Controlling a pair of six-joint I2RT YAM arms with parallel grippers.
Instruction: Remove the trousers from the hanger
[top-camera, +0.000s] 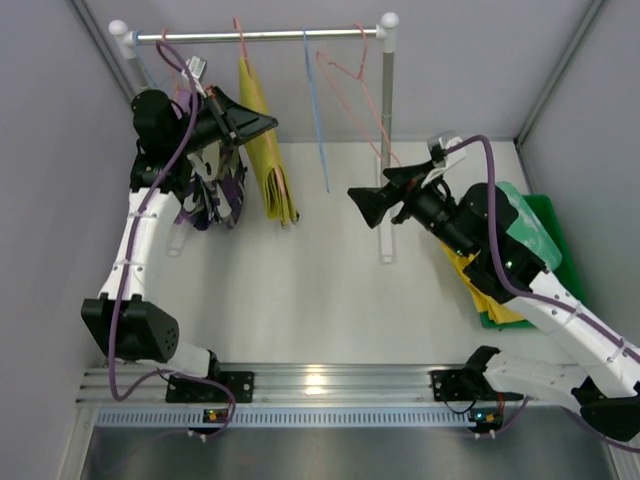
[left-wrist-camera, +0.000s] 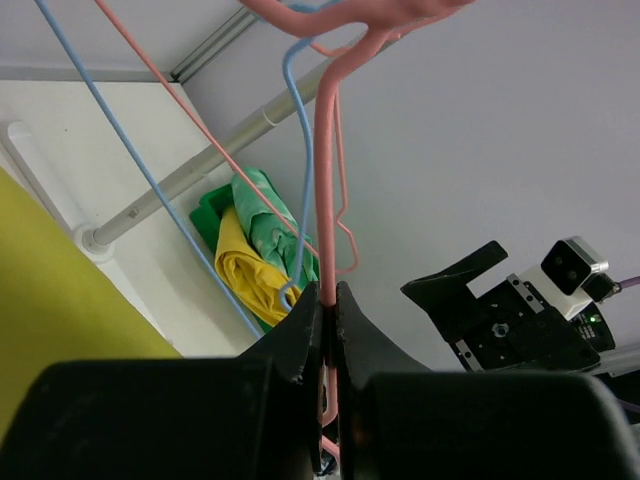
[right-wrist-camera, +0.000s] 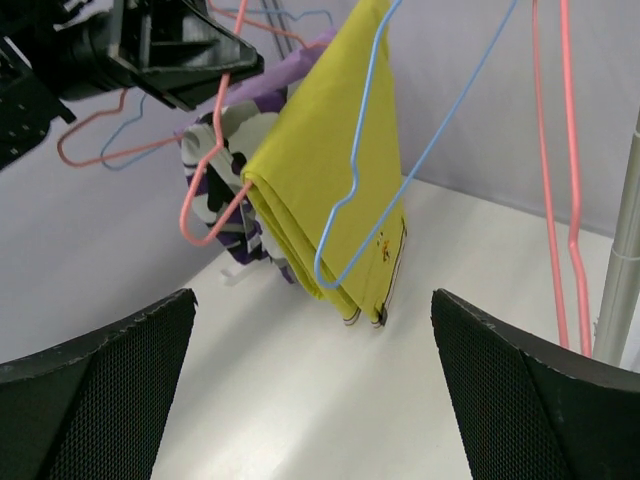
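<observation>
The olive-yellow trousers (top-camera: 270, 160) hang folded over a pink hanger (left-wrist-camera: 326, 180) on the rail (top-camera: 290, 35). My left gripper (top-camera: 268, 123) is shut on that pink hanger's wire, right beside the trousers; the jaws pinch the wire in the left wrist view (left-wrist-camera: 329, 295). In the right wrist view the olive-yellow trousers (right-wrist-camera: 330, 180) hang behind an empty blue hanger (right-wrist-camera: 385, 150). My right gripper (top-camera: 362, 205) is open and empty, to the right of the trousers, well above the table. The mint green trousers (top-camera: 525, 225) and bright yellow trousers (top-camera: 480, 285) lie in a green bin (top-camera: 550, 215).
A camouflage garment (top-camera: 215, 190) and a lilac garment (right-wrist-camera: 285, 80) hang left of the trousers, under my left arm. An empty pink hanger hangs at the rail's right end. The rack's right post (top-camera: 386, 150) stands close behind my right gripper.
</observation>
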